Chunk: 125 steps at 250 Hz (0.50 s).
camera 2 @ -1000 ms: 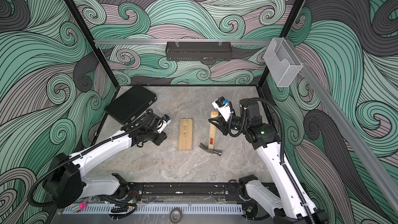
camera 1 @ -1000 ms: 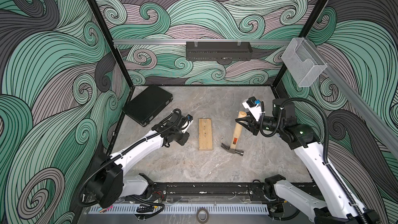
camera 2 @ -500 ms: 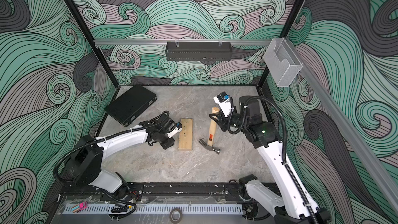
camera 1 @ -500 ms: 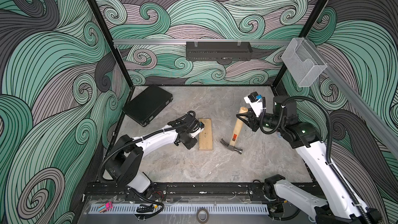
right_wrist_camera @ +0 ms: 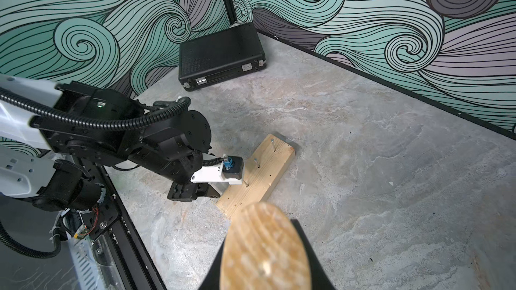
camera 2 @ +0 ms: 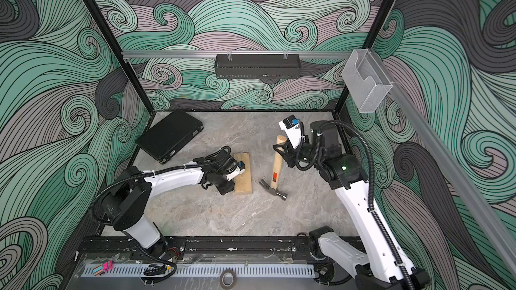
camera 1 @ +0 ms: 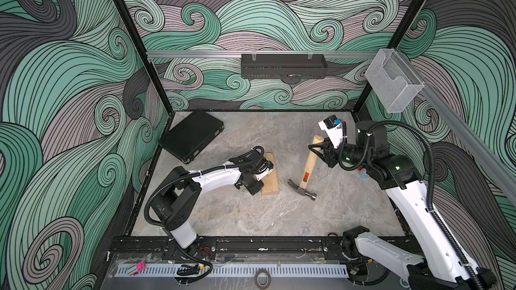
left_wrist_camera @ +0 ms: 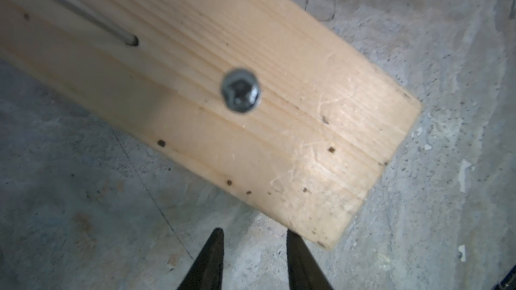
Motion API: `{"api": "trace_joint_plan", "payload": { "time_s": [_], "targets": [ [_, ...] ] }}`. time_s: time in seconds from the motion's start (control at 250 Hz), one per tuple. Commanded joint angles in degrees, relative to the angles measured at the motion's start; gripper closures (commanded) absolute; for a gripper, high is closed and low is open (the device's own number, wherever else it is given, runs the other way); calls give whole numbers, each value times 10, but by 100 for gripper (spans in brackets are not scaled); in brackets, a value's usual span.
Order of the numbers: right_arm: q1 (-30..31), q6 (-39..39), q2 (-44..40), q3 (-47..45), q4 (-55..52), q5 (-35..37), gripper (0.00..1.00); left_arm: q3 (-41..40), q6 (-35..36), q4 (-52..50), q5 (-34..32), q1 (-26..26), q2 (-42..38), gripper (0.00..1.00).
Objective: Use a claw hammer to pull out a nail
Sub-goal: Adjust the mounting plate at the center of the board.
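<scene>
Flat black case [camera 1: 192, 135] lies at ten o'clock of the pale wooden block [camera 1: 271, 184]. The left gripper [left_wrist_camera: 252, 259], jaws parted, hangs at the block's seven o'clock corner. At its three o'clock, the wooden-handled steel claw hammer [camera 1: 308, 166] points head toward six; the right gripper [camera 1: 317, 148] clamps its handle end.

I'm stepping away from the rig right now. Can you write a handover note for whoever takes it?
Right pincer: shut on the butt end of the claw hammer handle. The hammer head is low, beside the wood block and apart from it.
Left pincer: open and empty, at the block's end nearer the arm bases.
Nails: three stand in the block.
Done: hammer grasped.
Left: bring the claw under a nail head and lever the nail out.
</scene>
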Motion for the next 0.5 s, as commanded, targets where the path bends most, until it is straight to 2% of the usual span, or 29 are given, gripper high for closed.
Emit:
{"api": "trace_joint_plan", "payload": {
  "time_s": [0.0, 0.288, 0.376, 0.495],
  "targets": [
    [4, 30, -12, 28, 29, 0, 96, 31, -20, 27, 17, -7, 10, 63],
    [25, 42, -9, 30, 9, 57, 97, 107, -29, 42, 72, -9, 63, 62],
    [40, 52, -6, 32, 13, 73, 97, 105, -29, 40, 73, -8, 45, 63],
    [63, 65, 9, 39, 6, 93, 97, 72, -46, 53, 66, 0, -20, 62]
  ]
}}
